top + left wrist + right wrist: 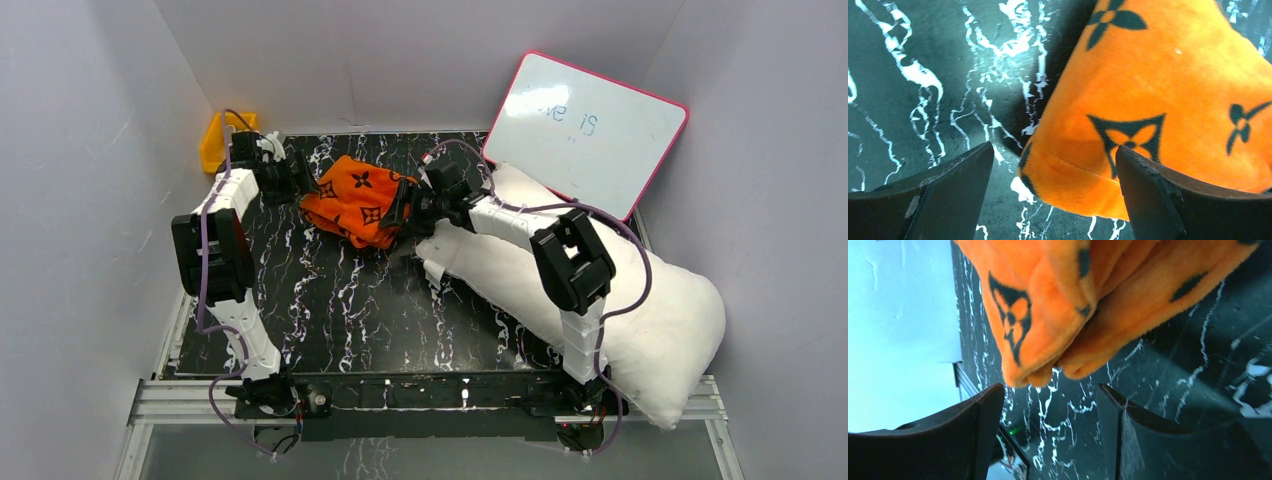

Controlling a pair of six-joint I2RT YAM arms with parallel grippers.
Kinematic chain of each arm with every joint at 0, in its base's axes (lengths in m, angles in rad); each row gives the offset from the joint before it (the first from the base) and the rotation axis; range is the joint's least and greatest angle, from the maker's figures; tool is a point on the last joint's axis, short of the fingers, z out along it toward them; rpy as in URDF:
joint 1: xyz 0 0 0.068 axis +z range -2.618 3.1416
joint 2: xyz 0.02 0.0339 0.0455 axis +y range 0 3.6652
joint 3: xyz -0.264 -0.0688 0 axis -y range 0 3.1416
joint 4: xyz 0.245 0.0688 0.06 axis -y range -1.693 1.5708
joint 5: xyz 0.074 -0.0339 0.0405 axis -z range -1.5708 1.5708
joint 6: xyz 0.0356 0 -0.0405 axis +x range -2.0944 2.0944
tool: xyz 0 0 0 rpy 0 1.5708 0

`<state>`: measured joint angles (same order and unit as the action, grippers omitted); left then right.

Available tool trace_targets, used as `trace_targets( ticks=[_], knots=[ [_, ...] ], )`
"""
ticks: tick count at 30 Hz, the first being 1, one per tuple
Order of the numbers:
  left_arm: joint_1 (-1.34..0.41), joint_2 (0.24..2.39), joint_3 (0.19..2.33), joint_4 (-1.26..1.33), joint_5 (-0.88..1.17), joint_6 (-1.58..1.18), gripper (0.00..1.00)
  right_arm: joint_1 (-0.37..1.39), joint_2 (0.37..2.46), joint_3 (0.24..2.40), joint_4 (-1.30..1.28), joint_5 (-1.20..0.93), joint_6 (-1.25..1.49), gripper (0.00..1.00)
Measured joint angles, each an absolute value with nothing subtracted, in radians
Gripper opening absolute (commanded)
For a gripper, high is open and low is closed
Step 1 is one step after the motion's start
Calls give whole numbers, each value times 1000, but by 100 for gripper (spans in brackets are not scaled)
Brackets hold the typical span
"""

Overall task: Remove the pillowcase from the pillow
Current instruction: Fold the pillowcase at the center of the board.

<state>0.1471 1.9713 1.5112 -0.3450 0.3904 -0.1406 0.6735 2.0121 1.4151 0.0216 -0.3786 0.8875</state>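
Note:
The orange pillowcase [355,200] lies crumpled on the black marbled table, apart from the white pillow [640,310], which lies bare along the right side. My left gripper [300,185] is open at the pillowcase's left edge; in the left wrist view its jaws straddle a hemmed corner of the pillowcase [1148,100] without closing on it. My right gripper [403,212] is open at the pillowcase's right edge; in the right wrist view the pillowcase [1058,300] hangs just ahead of the open, empty jaws.
A pink-framed whiteboard [590,125] leans on the back wall behind the pillow. A yellow container [215,140] sits at the back left corner. Grey walls enclose the black marbled table [330,300].

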Motion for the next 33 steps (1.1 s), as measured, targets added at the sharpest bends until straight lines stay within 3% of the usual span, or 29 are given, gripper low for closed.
trace_targets(
  ticks=[6,12,18,26,33],
  knots=[
    [144,1941,1518,-344,537,-99,91,647,1897,1520,-173,-328,686,74],
    [118,1896,1538,-276,645,-115,90,629,1826,1678,-145,-325,645,71],
    [91,1893,1523,-83,760,-299,88,632,2027,1821,112,-408,769,69],
    [88,1966,1285,143,773,-471,85,634,2354,1686,318,-481,968,69],
    [85,1997,1259,131,714,-468,86,623,2328,1616,421,-515,997,75]
  ],
)
